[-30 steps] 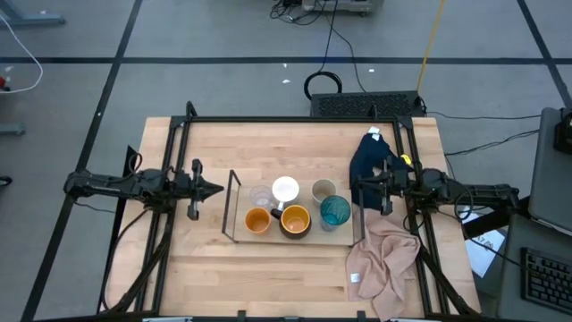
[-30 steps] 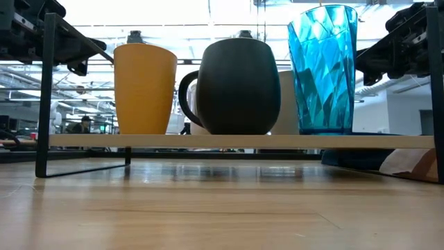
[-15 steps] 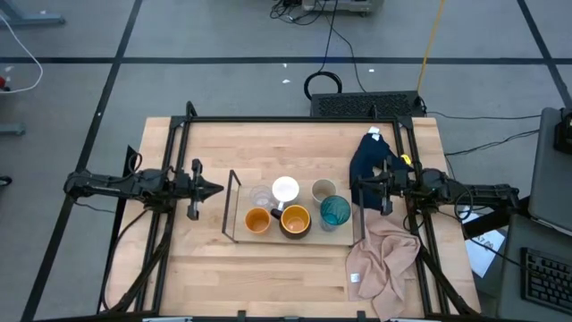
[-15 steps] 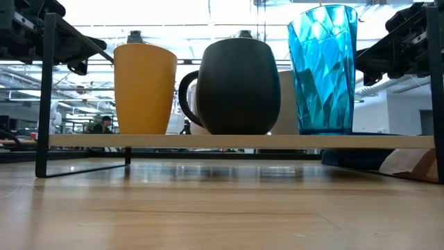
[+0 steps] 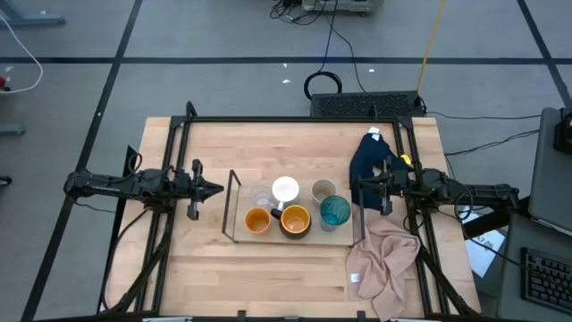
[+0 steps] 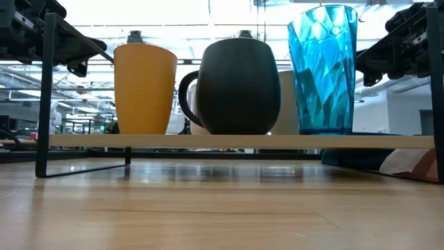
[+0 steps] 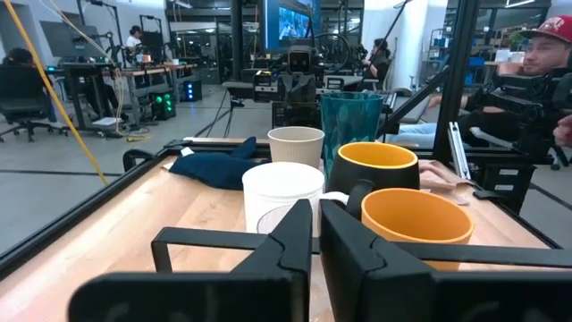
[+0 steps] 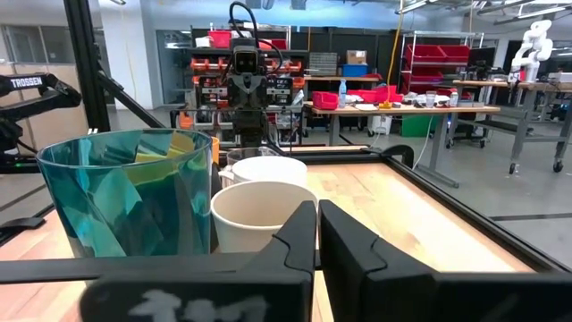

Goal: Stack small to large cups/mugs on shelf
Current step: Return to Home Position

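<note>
Six vessels stand by their bases on the light-wood shelf (image 5: pixel 288 238) with its black wire frame: clear glass (image 5: pixel 260 197), white mug (image 5: pixel 285 190), beige-grey cup (image 5: pixel 323 190), orange cup (image 5: pixel 257 221), dark mug with yellow inside (image 5: pixel 295 220), teal patterned cup (image 5: pixel 335 211). In the low view the orange cup (image 6: pixel 145 89), dark mug (image 6: pixel 239 86) and teal cup (image 6: pixel 322 68) line the shelf's near edge. My left gripper (image 5: pixel 217 189) hovers shut left of the shelf; my right gripper (image 5: pixel 357 190) hovers shut just right of it. Neither touches anything.
A dark blue cloth (image 5: pixel 369 157) lies at the table's far right, a pinkish-beige cloth (image 5: pixel 382 259) at its near right edge, both under or beside my right arm. Bare tabletop (image 5: pixel 268 282) stretches in front of the shelf. People sit in the room beyond.
</note>
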